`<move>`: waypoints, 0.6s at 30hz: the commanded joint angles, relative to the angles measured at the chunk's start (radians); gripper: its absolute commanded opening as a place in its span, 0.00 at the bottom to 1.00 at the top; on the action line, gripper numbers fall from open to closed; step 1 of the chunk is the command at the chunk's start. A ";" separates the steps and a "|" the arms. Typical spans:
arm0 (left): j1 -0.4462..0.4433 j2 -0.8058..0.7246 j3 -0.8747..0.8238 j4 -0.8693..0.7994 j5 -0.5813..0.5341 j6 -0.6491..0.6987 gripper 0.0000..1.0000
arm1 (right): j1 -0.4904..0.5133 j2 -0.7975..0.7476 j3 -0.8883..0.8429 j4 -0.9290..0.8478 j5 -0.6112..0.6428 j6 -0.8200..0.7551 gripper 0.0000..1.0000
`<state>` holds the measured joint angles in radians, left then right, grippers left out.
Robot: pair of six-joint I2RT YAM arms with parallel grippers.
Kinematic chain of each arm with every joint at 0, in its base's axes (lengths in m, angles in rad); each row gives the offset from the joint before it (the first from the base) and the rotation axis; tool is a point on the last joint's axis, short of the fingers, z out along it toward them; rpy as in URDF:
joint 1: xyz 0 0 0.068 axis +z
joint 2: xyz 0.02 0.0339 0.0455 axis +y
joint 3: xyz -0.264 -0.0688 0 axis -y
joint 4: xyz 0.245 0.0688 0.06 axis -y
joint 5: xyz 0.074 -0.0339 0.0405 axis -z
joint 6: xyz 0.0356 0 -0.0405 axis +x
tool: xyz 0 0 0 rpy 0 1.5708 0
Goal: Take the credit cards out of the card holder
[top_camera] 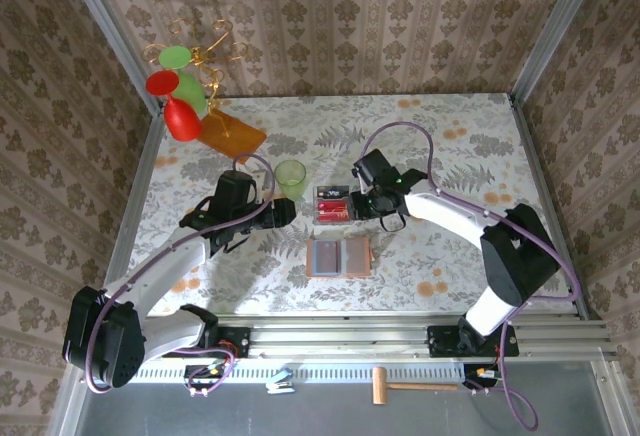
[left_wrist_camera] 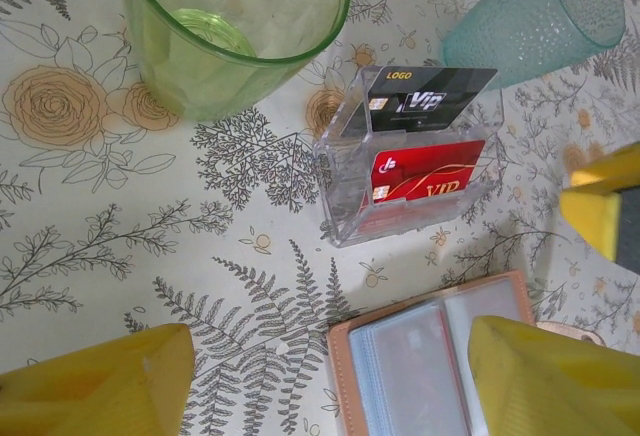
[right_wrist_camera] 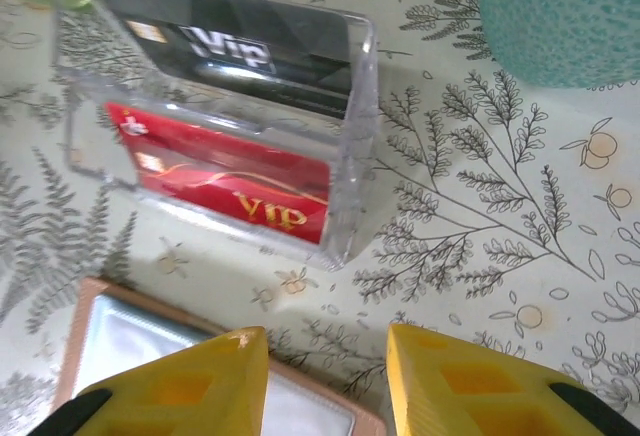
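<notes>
The card holder (top_camera: 338,256) lies open on the flowered table, tan border round grey-blue plastic sleeves (left_wrist_camera: 425,366) (right_wrist_camera: 150,356). Just behind it stands a clear acrylic stand (top_camera: 333,205) (left_wrist_camera: 340,181) (right_wrist_camera: 360,136). In the stand are two credit cards, a black one (left_wrist_camera: 425,96) (right_wrist_camera: 220,41) and a red one (left_wrist_camera: 425,171) (right_wrist_camera: 230,176). My left gripper (top_camera: 285,213) (left_wrist_camera: 320,396) hovers open to the left of the stand, its yellow fingers behind the holder and to its left. My right gripper (top_camera: 365,201) (right_wrist_camera: 325,381) is open to the right of the stand, nothing between its fingers.
A green cup (top_camera: 291,178) (left_wrist_camera: 235,26) stands behind the stand on the left, a teal cup (left_wrist_camera: 540,11) (right_wrist_camera: 560,11) on its right. An orange-brown board (top_camera: 233,134) and red and green goblets (top_camera: 180,96) are at the back left.
</notes>
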<state>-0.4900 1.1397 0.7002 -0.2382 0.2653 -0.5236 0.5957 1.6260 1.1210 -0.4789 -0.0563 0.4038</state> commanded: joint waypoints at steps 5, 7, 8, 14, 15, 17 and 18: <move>-0.027 0.008 -0.051 0.043 0.078 -0.069 0.67 | 0.058 -0.069 -0.067 -0.027 -0.136 0.113 0.35; -0.043 0.003 -0.083 0.063 0.077 -0.104 0.66 | 0.077 -0.080 -0.087 -0.004 -0.157 0.145 0.36; -0.051 0.002 -0.101 0.079 0.077 -0.128 0.65 | 0.088 -0.086 -0.102 0.013 -0.166 0.164 0.36; -0.110 0.019 -0.195 0.190 0.073 -0.234 0.60 | 0.123 -0.096 -0.170 0.082 -0.193 0.246 0.36; -0.121 0.025 -0.205 0.204 0.072 -0.244 0.59 | 0.124 -0.097 -0.178 0.090 -0.195 0.254 0.36; -0.145 0.039 -0.229 0.244 0.072 -0.276 0.56 | 0.126 -0.100 -0.200 0.107 -0.203 0.274 0.36; -0.152 0.045 -0.239 0.265 0.074 -0.289 0.54 | 0.126 -0.103 -0.208 0.115 -0.205 0.281 0.36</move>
<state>-0.6224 1.1728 0.4850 -0.0624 0.3271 -0.7403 0.7177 1.5566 0.9375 -0.4053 -0.2356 0.6296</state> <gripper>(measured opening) 0.547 0.356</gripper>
